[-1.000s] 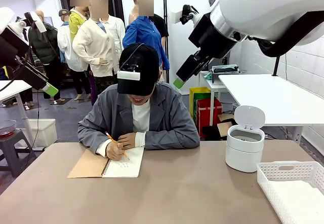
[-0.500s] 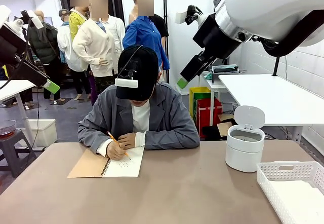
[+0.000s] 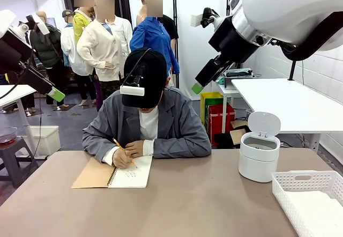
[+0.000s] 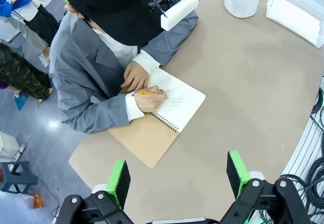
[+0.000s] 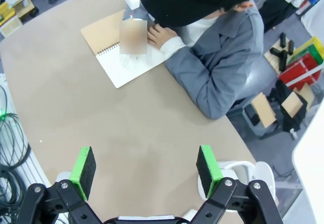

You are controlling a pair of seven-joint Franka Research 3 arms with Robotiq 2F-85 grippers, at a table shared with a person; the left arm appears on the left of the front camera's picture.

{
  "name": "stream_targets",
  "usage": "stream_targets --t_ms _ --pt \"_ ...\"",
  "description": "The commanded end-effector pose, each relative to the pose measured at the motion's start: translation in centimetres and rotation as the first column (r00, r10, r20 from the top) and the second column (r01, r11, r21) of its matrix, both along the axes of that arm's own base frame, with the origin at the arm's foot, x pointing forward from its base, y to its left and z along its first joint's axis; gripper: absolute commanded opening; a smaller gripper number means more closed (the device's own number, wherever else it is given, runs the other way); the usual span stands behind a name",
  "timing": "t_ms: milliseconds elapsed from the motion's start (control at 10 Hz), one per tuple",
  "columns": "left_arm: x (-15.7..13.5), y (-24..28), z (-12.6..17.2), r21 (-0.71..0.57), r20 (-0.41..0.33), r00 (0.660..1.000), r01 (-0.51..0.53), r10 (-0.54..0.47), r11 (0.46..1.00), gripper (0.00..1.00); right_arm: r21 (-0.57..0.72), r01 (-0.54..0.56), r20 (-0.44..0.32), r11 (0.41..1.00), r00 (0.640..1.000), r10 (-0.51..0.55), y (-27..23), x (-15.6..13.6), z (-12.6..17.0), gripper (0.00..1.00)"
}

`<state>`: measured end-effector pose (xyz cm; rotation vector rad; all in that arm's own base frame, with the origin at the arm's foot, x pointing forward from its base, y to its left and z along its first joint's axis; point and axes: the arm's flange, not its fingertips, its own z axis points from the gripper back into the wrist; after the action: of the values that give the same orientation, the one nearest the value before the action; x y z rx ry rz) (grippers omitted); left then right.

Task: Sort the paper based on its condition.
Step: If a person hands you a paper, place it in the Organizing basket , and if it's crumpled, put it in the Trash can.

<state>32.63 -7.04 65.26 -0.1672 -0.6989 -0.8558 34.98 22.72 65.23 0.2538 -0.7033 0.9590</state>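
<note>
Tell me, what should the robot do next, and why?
Probably wait. The person's hand is writing in the notebook, and that page is bound in, not loose. The left gripper and right gripper hang open, high above the table.

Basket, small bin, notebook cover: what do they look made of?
Basket: looks like white moulded plastic, matte, with walls pierced by a regular grid of holes.
Small bin: likely white plastic, smooth with a slight sheen; its flip lid stands up.
Notebook cover: seems to be tan card or kraft paper, matte, spiral-bound.
</note>
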Motion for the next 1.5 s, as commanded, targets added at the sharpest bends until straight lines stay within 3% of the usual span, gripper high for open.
stream_targets --t_ms 0,100,1400 --pt "0.87 0.20 -0.26 0.027 -0.005 1.000 -0.002 0.002 1.000 1.00 0.033 -0.015 -0.012 0.999 1.000 0.016 -0.57 0.40 -1.00 1.00" --pt "0.00 0.00 0.00 0.000 0.000 1.000 0.000 0.000 1.000 1.00 0.000 0.000 0.000 1.000 1.000 0.000 0.00 0.00 0.00 1.00" --pt "0.00 0.00 0.00 0.000 0.000 1.000 0.000 0.000 1.000 1.00 0.000 0.000 0.000 1.000 1.000 0.000 0.00 0.00 0.00 1.00"
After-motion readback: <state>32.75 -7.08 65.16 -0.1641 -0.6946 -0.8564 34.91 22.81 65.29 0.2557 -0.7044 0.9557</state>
